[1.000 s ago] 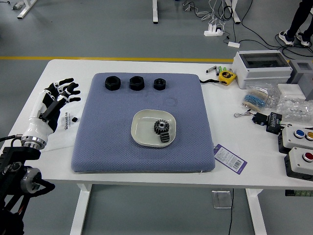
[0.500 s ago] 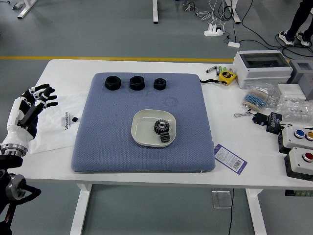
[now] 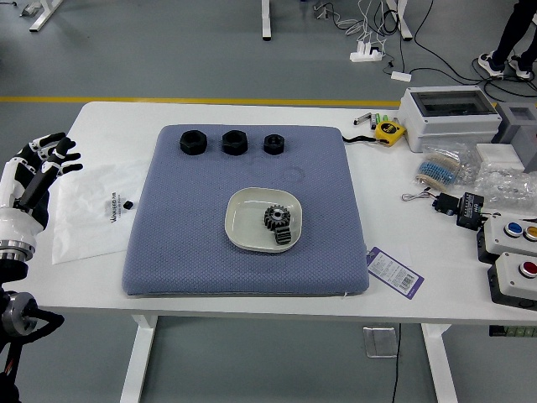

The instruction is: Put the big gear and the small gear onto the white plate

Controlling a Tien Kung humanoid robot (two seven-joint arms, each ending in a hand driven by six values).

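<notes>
Well, big gear (image 3: pixel 276 216), small gear (image 3: pixel 284 236) on plate (image 3: pixel 244 222); left hand (image 3: pixel 37 175) empty, loosely open (barcoded label (image 3: pixel 394 272) illegible)

The plate (image 3: pixel 246 224) is off-white, the gears (image 3: pixel 275 218) dark, the mat (image 3: pixel 189 227) (finely patterned) blue-grey.

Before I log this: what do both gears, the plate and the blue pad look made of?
Big gear, small gear: likely metal, dark grey, light glints on teeth. Plate: plastic or ceramic, can't tell which; off-white, smooth. Pad: probably fabric, matte, fine surface texture.
</notes>
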